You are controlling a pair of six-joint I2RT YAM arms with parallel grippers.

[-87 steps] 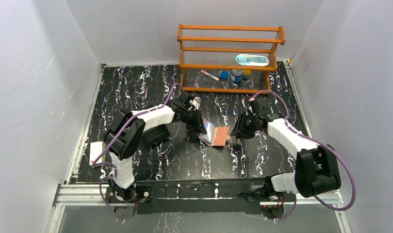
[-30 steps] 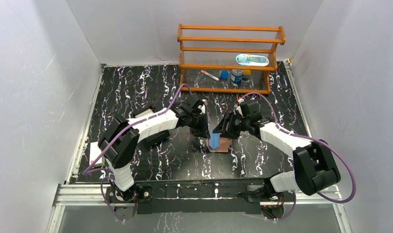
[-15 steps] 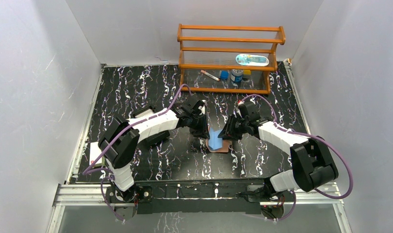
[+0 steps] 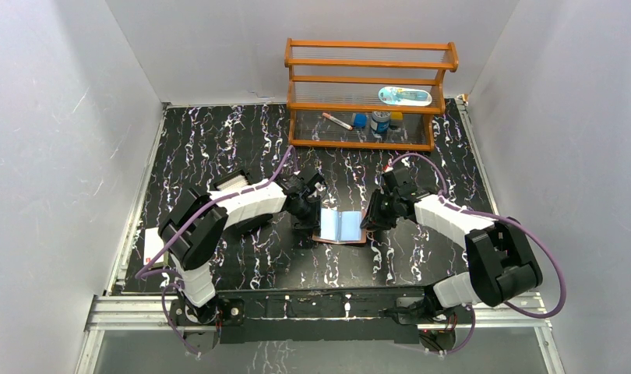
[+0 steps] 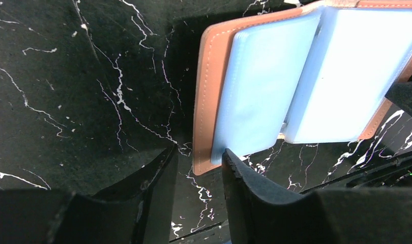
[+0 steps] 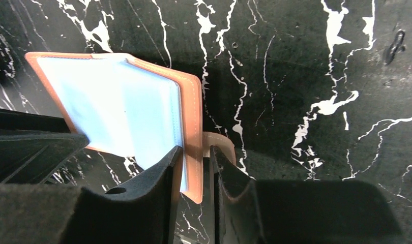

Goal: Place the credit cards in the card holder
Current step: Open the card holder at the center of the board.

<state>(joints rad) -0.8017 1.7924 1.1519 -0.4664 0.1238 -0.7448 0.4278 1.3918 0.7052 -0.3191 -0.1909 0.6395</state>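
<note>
Top external view, near to far. White credit card (image 4: 152, 246) lies at worktop (image 4: 219, 132) left edge, well apart from both hands; I see no card inserted yet. Mid-worktop: card holder (image 4: 340, 226), propped up half a second ago, now lies spread flat, pale blue sleeves (image 5: 305, 76) up. Left hand (image 4: 308, 213) released, fingers (image 5: 153, 198) straddling holder's left corner. Right hand (image 4: 372, 216) part open, straddling holder's right cover edge beside snap tab (image 6: 219, 147). I judge holder ready for loading; next step is card pickup. Far: wooden rack (image 4: 371, 78), not involved.
</note>
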